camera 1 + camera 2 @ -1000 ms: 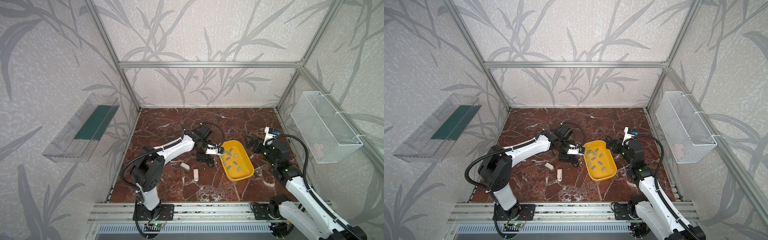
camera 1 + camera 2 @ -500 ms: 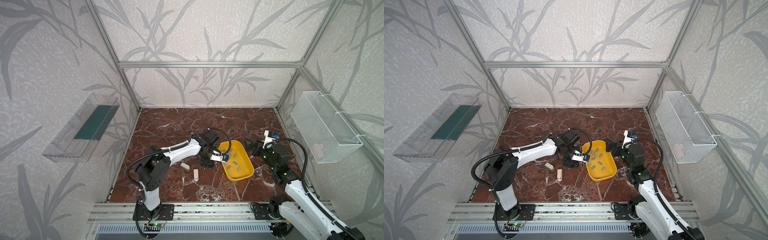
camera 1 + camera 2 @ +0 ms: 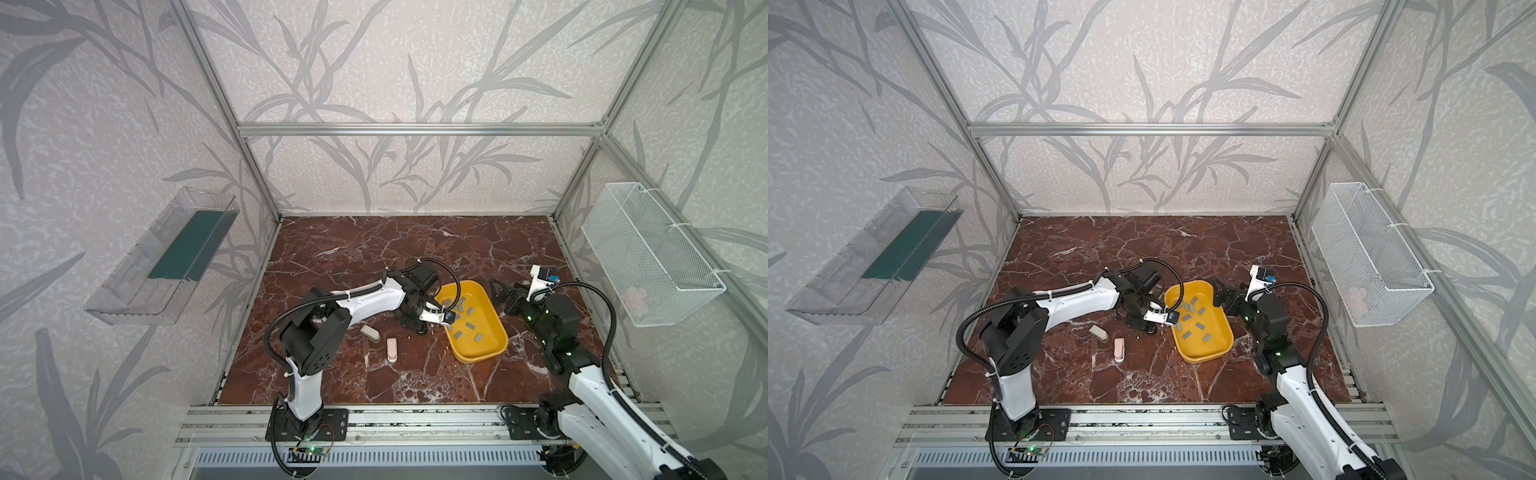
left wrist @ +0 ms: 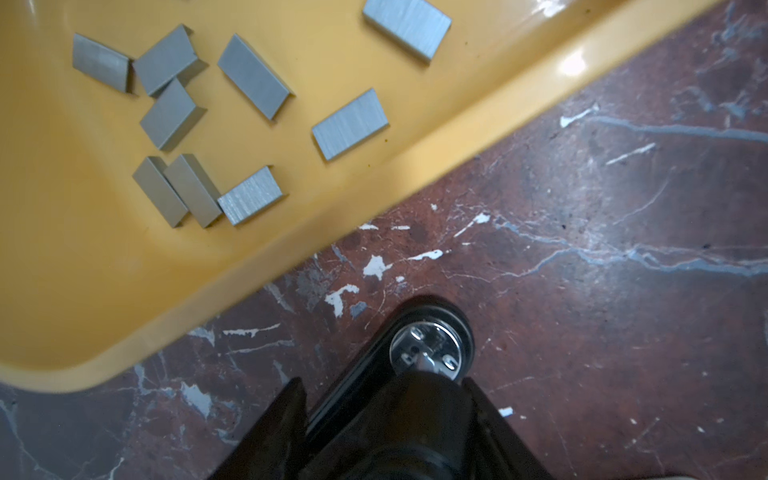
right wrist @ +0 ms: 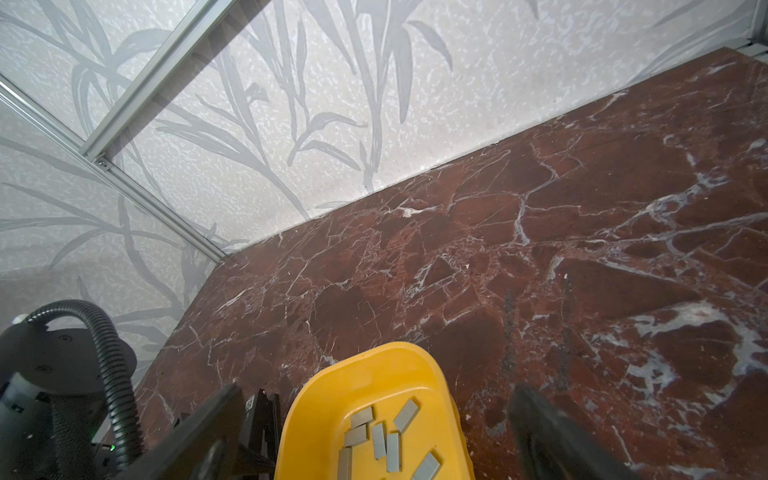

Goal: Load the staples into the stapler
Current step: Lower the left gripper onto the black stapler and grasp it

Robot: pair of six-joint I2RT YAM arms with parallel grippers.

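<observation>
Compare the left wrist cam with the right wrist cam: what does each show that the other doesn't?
Left wrist only: a black object with a shiny round metal part, on the table just outside the tray's edge; what it is, I cannot tell. Right wrist only: the patterned wall, a metal frame bar and the other arm's ribbed black cable. Both: the yellow tray, the grey staple strips lying loose in it, and the red marble table.
</observation>
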